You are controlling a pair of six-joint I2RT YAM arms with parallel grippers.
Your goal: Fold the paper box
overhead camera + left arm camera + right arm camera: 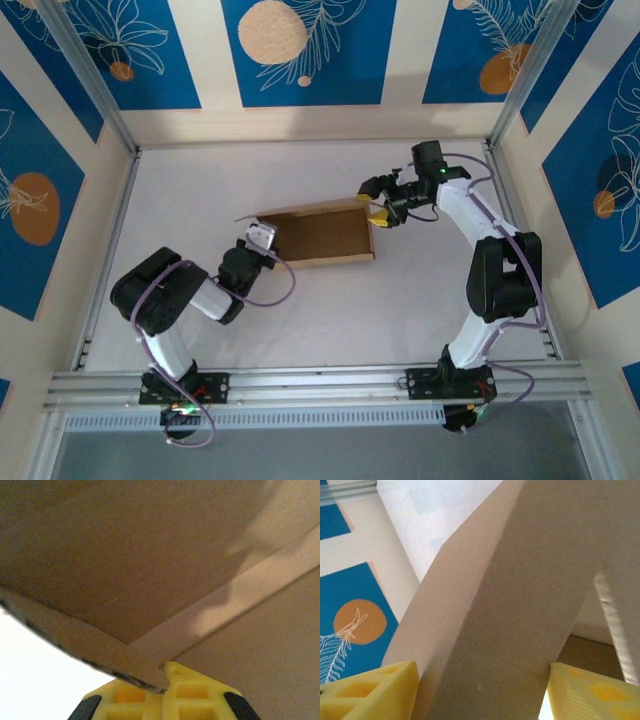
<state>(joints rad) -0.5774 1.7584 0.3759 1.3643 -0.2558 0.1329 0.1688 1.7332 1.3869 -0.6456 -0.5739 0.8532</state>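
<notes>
The paper box (322, 236) is brown cardboard lying mid-table, partly formed, with a raised back wall and end flaps. My left gripper (262, 238) is at its left end. In the left wrist view the left gripper (167, 692) has its yellow fingers pressed together, tips against a cardboard flap edge (100, 652) that crosses one tip. My right gripper (378, 203) straddles the box's right end. In the right wrist view a wide folded flap (510, 620) shows in the gap of the right gripper (480, 692).
The white table (200, 190) is fenced by aluminium rails, one along the front (320, 382) and one along each side. Patterned blue walls stand close behind and beside it. A purple cable (285, 290) loops off the left arm beside the box's near edge.
</notes>
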